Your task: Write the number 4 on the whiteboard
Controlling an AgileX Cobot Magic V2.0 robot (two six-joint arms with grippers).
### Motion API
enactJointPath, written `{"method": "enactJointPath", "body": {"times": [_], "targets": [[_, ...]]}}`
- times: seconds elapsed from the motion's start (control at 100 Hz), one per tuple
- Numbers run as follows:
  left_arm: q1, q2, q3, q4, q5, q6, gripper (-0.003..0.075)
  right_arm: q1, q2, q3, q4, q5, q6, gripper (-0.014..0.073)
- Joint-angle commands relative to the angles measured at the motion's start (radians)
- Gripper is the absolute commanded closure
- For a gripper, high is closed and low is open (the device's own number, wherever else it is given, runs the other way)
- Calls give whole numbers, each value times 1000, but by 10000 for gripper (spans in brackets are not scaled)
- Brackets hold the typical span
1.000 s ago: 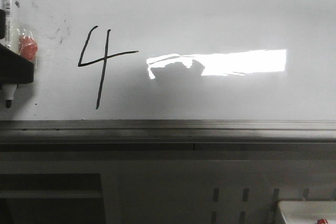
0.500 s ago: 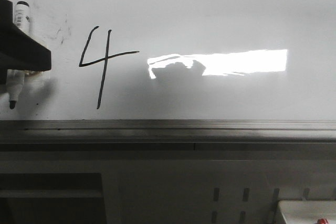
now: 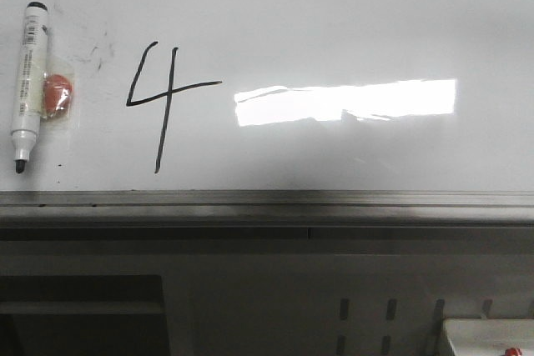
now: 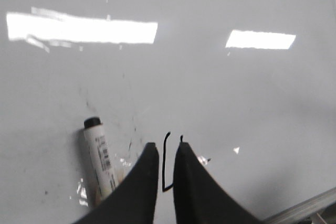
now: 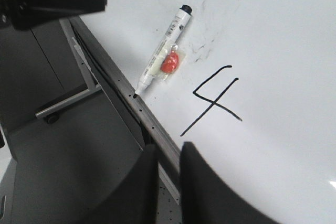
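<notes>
number 4 [image 4: 167, 162] | seen between left claw [image 4: 166, 153] fingers | untouched

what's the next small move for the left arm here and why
Probably just lift the left gripper a little further off the glossy white whiteboard and stop. The black hand-drawn number 4 looks complete, and the white marker with the black tip lies released beside it, next to a small orange piece. The gripper holds nothing, jaws nearly together.
</notes>
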Motion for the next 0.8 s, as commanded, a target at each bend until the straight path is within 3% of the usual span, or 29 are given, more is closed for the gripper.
{"method": "enactJointPath", "body": {"times": [0.0,0.12,0.28,0.47,0.79], "targets": [[3,-81,-24,23,-7,0,741,-7,-93,35,-14,-94,-12,654],[3,-200,-14,57,95,33,741,-7,-206,145,-14,-140,-12,666],[3,-334,59,68,114,133,741,-7,-401,321,-14,-225,-12,666],[3,-428,139,68,119,135,741,-7,-629,500,-14,-235,-12,666],[3,-436,141,61,119,135,741,-7,-806,577,-14,-195,-12,666]]}}
